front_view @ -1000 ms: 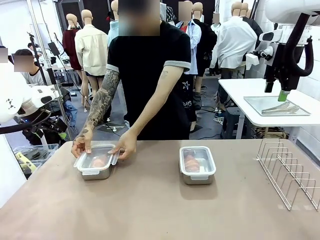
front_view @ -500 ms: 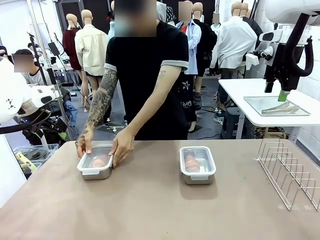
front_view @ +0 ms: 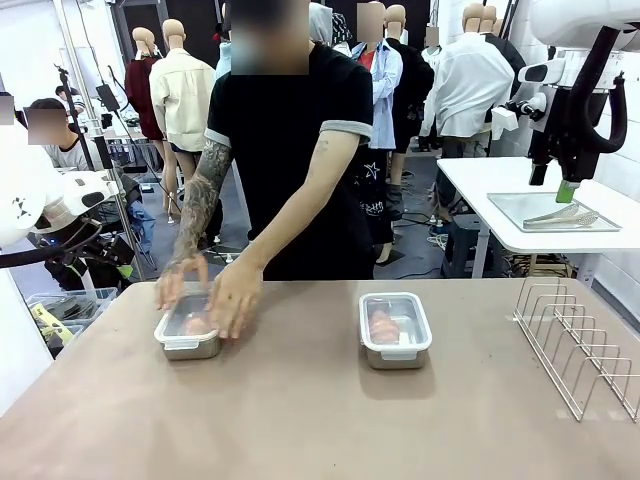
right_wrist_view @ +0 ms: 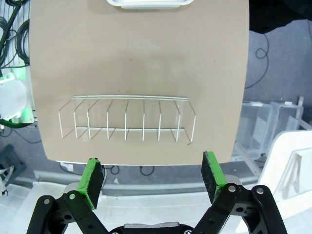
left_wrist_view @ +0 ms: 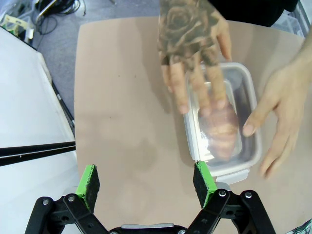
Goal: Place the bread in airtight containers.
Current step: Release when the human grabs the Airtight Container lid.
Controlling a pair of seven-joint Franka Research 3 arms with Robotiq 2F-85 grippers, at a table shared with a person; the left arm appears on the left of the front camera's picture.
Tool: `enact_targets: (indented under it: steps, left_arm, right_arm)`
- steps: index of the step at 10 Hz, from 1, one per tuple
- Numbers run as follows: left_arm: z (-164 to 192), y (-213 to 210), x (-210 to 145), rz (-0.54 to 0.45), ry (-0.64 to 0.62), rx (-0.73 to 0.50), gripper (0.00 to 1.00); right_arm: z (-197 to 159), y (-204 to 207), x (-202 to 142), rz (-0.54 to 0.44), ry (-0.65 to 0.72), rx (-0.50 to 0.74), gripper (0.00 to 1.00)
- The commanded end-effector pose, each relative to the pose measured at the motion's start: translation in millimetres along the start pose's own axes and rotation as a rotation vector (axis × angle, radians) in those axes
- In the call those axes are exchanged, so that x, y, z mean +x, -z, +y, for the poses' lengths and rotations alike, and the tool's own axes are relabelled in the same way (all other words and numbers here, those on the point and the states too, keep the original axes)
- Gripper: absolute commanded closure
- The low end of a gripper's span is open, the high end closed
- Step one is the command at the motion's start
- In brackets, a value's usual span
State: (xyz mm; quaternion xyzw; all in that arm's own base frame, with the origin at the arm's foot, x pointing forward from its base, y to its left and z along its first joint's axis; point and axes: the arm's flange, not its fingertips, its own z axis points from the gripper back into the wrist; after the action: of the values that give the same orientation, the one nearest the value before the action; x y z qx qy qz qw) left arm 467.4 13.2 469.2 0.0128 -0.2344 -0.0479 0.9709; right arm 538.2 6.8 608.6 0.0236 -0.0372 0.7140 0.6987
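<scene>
Two steel containers sit on the tan table. The left container [front_view: 187, 336] [left_wrist_view: 224, 127] has its clear lid on, and a croissant [left_wrist_view: 223, 132] shows through it. The person's tattooed hand [left_wrist_view: 191, 43] is over that lid, and the other hand [left_wrist_view: 279, 105] is at the container's side. The right container [front_view: 395, 329] stands lidded with a second croissant [front_view: 383, 324] inside; its edge [right_wrist_view: 148, 4] shows in the right wrist view. High up, to the left of the left container, my left gripper [left_wrist_view: 146, 179] hangs open and holds nothing. My right gripper [right_wrist_view: 152, 174] is open high over the table's right end.
A wire rack [front_view: 577, 345] [right_wrist_view: 126, 119] stands at the table's right end. Behind it, a separate white table carries a flat steel tray [front_view: 550, 212]. My right arm [front_view: 585, 70] hangs at the upper right. The person stands at the far edge, leaning over the left container.
The person's tattooed hand moved from the side of the left container to over its lid, and the other hand is at the container's side. Neither arm has moved.
</scene>
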Motion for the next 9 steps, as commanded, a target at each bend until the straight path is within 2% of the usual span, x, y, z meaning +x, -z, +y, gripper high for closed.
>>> enact_targets:
  steps: [1,9]
  left_arm:
    - [0.7,0.9,0.6,-0.012,-0.018,-0.002,0.00]
    - [0.7,0.9,0.6,-0.012,-0.018,-0.002,0.00]
  right_arm:
    - [0.0,1.3,-0.1,-0.001,-0.003,-0.006,0.00]
    - [0.0,1.3,-0.1,-0.001,-0.003,-0.006,0.00]
